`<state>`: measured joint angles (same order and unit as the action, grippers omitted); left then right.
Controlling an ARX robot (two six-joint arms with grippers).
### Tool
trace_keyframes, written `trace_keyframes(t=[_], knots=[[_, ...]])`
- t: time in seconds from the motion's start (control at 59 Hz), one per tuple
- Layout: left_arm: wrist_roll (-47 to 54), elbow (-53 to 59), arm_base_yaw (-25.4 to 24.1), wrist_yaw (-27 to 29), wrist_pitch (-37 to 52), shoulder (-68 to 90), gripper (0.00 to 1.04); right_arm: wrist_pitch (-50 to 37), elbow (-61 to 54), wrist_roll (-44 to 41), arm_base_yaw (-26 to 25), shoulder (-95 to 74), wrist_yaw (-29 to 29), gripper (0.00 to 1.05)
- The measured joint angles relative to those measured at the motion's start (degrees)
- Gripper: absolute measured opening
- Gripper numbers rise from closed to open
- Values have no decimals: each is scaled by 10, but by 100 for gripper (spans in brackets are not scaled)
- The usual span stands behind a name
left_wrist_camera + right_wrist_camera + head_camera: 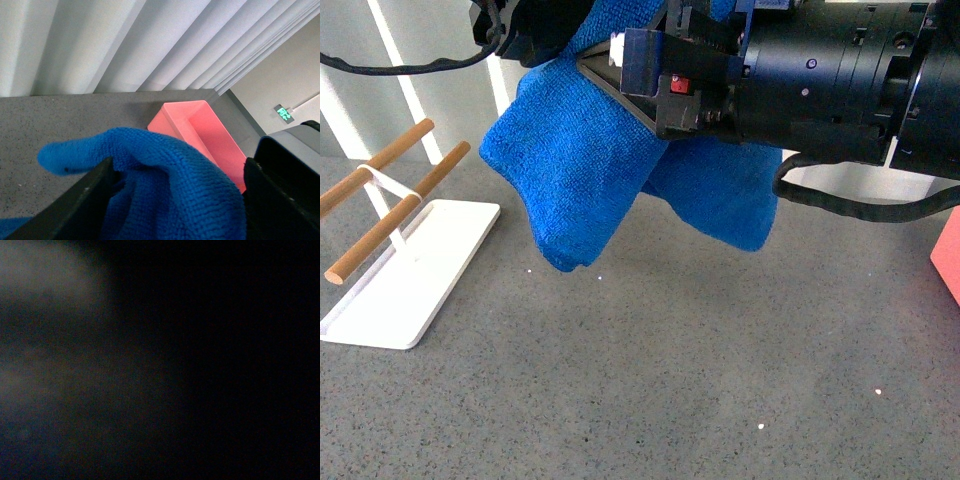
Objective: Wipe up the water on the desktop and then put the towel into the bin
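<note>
The blue towel (570, 170) hangs in folds from black arm parts across the top of the front view, its lowest corner a little above the speckled dark grey desktop (670, 360). In the left wrist view my left gripper (177, 200) is open around the towel (170, 185), which bulges between the two black fingers (85, 200). The pink bin (205, 130) lies on the desktop beyond the gripper, open and empty. In the front view only a corner of the bin (950, 255) shows at the right edge. The right wrist view is dark, but my right gripper is nearly shut.
A flat white tray (410, 280) with two wooden rods (395, 225) on a stand sits at the left of the desktop. White pleated curtains (150, 40) run behind the desk. A few small bright specks (761, 427) dot the desktop near the front.
</note>
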<state>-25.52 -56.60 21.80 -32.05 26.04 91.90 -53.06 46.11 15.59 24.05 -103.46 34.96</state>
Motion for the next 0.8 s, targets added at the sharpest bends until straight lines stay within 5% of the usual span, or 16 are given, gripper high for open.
trace_keyframes(t=[0.102, 0.577, 0.662, 0.746, 0.797], knots=[[0, 0, -2, -1, 0, 0, 99, 7, -5, 3, -2, 3, -10, 5], [4, 0, -2, -2, 0, 0, 98, 17, -18, 7, -7, 2, -28, 5], [106, 55, 26, 278, 102, -27, 81, 24, -23, 7, -3, -5, -30, 5], [186, 131, 23, 461, 151, -82, 66, 26, -30, 7, 2, -14, -30, 5], [212, 173, 10, 506, 167, -114, 57, 26, -30, 7, 2, -14, -30, 5]])
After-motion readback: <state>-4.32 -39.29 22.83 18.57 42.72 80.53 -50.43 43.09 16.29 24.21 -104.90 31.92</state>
